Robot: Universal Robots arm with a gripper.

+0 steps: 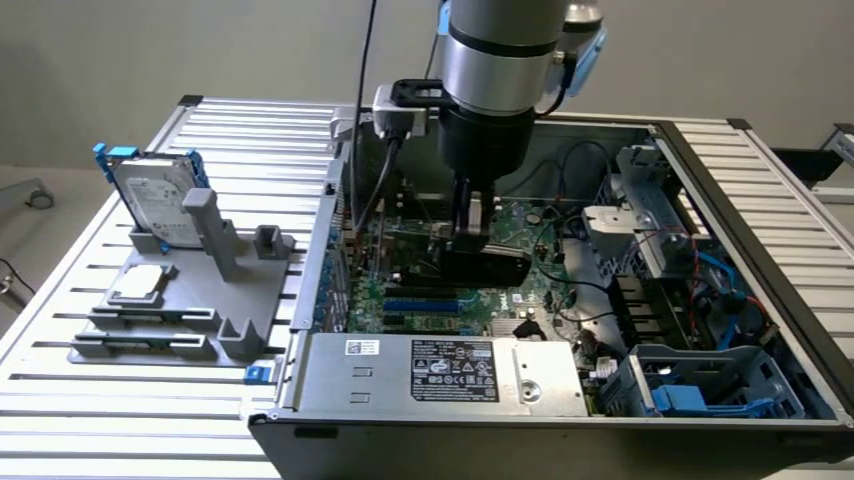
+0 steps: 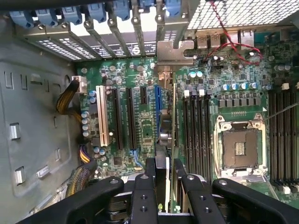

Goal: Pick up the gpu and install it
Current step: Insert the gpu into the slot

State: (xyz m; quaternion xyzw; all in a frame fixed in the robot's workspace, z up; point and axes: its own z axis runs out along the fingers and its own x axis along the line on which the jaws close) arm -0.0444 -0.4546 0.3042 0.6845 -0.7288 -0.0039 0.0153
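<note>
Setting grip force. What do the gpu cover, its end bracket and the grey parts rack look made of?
gpu cover: matte black, probably plastic; no glint.
End bracket: bare sheet metal, dull grey sheen, folded tab.
Parts rack: matte uniform grey, likely plastic, perhaps printed; can't confirm.

Bright, even light outside; glare through the perforated grille point(image 2: 233, 14); soft shadows.

Inside the case point(image 1: 561, 438), the gpu point(image 1: 483, 266) stands edgewise over the motherboard point(image 1: 541, 287) between the fingers point(image 2: 144, 196).
</note>
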